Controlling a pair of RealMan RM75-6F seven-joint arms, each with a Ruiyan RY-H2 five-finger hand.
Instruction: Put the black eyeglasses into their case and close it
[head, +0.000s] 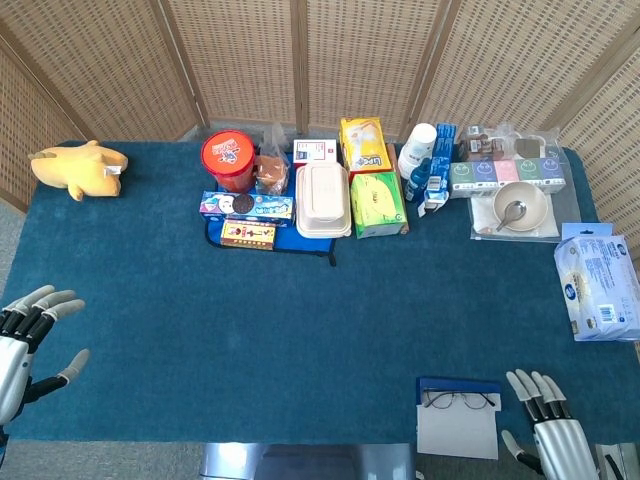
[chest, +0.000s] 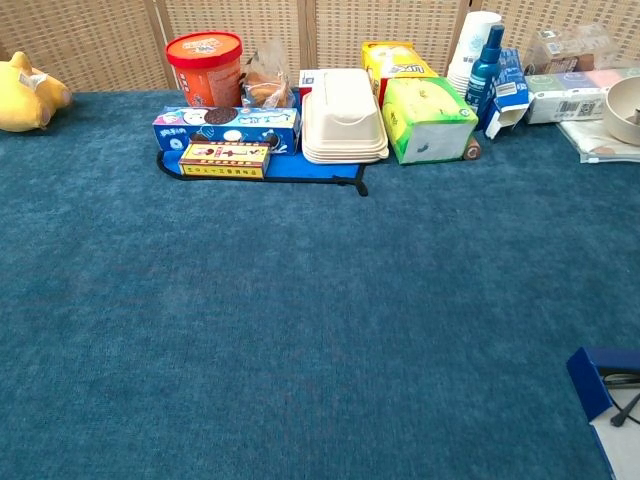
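Note:
The black eyeglasses (head: 459, 400) lie unfolded in the open glasses case (head: 457, 418), a blue box with a pale lining at the table's front edge, right of centre. A corner of the case (chest: 598, 378) shows at the lower right of the chest view. My right hand (head: 544, 432) hovers just right of the case with its fingers spread, holding nothing. At the front left edge my left hand (head: 28, 336) is also spread and empty, far from the case. Neither hand shows in the chest view.
Along the back stand a red tub (head: 228, 159), snack boxes (head: 246, 206), a white lunch box (head: 322, 199), a green tissue box (head: 377, 203), a bottle (head: 416, 152) and a bowl (head: 519, 206). A yellow plush toy (head: 78, 168) lies far left, a wipes pack (head: 597, 287) far right.

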